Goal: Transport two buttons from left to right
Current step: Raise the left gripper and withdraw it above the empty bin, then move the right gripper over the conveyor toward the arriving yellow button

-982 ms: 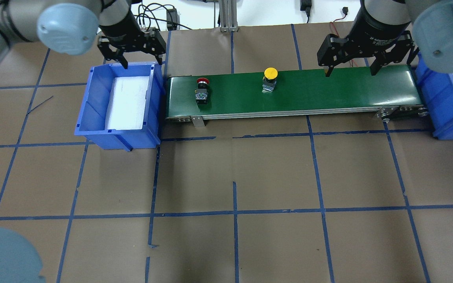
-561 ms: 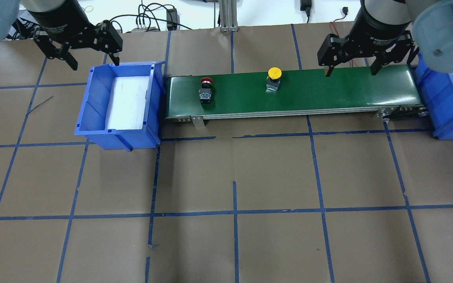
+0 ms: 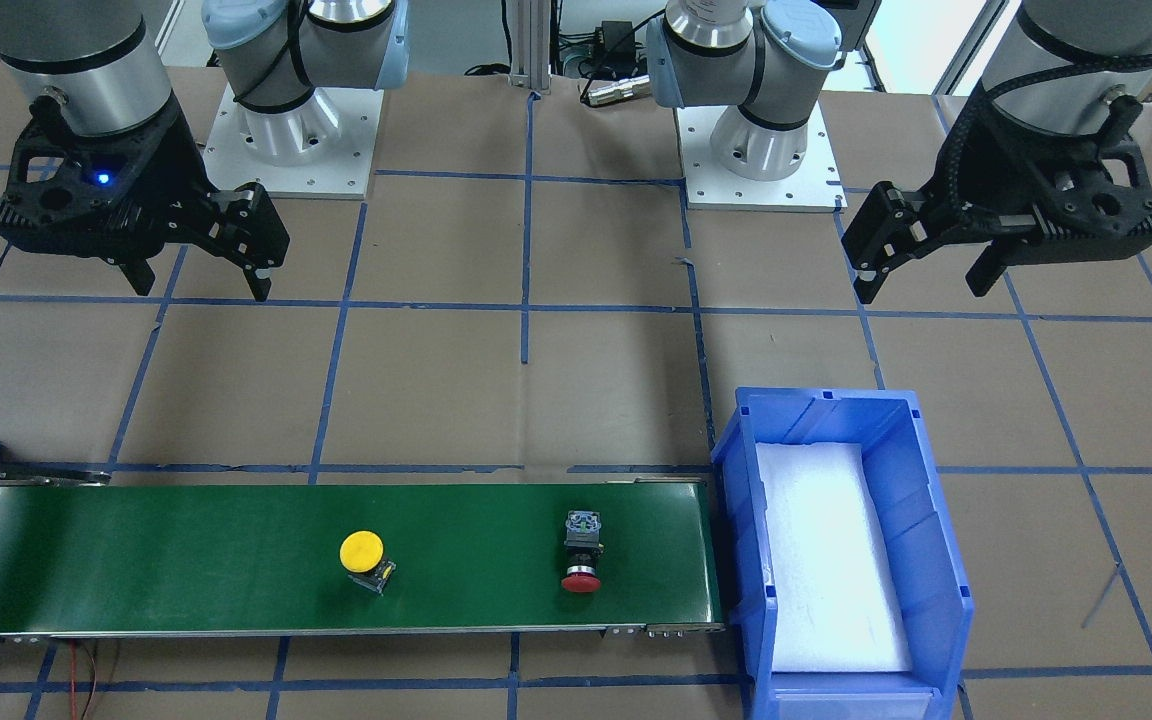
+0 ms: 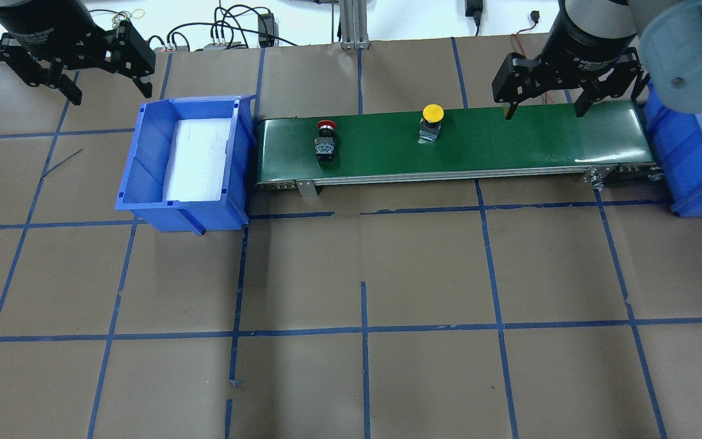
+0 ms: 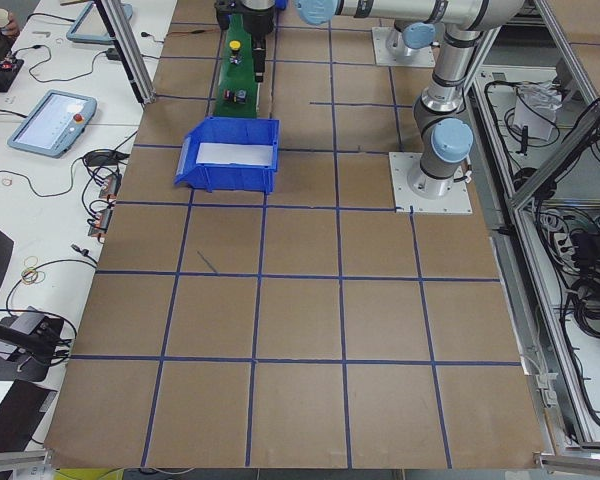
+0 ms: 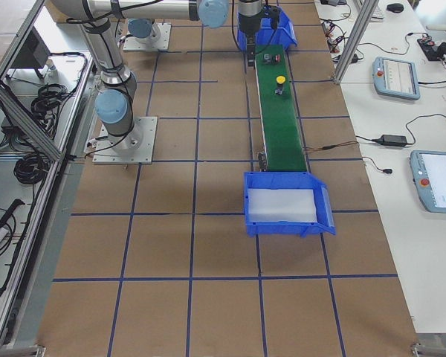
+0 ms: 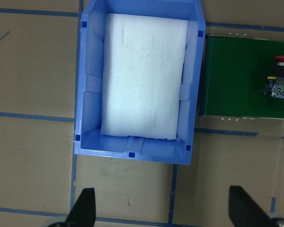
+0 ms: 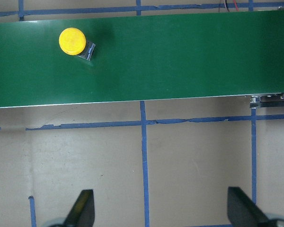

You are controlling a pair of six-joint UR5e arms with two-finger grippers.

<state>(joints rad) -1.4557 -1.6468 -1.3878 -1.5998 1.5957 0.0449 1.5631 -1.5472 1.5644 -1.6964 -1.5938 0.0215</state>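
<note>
Nearest the robot, bare brown paper on the table (image 4: 363, 274), crossed by blue tape lines. Farther out on the left, a blue bin (image 4: 144, 158) with a white foam pad (image 4: 195, 158) on its floor. Just beside it to the right, a green conveyor belt (image 4: 509, 140), reaching as far as a second blue bin (image 4: 686, 158) at the right edge. On the left part of the belt, the red button (image 4: 325, 141), lying on its side with the cap pointing away from the robot. Near the middle of the belt, well apart from the red one, the yellow button (image 4: 432, 122), standing with the cap up. Above the near edge of the left bin, the left gripper (image 4: 111, 94), raised above the table, fingers spread wide, holding nothing. Over the bare paper on the near side of the belt, the right gripper (image 4: 545, 114), likewise raised, spread wide and empty.
</note>
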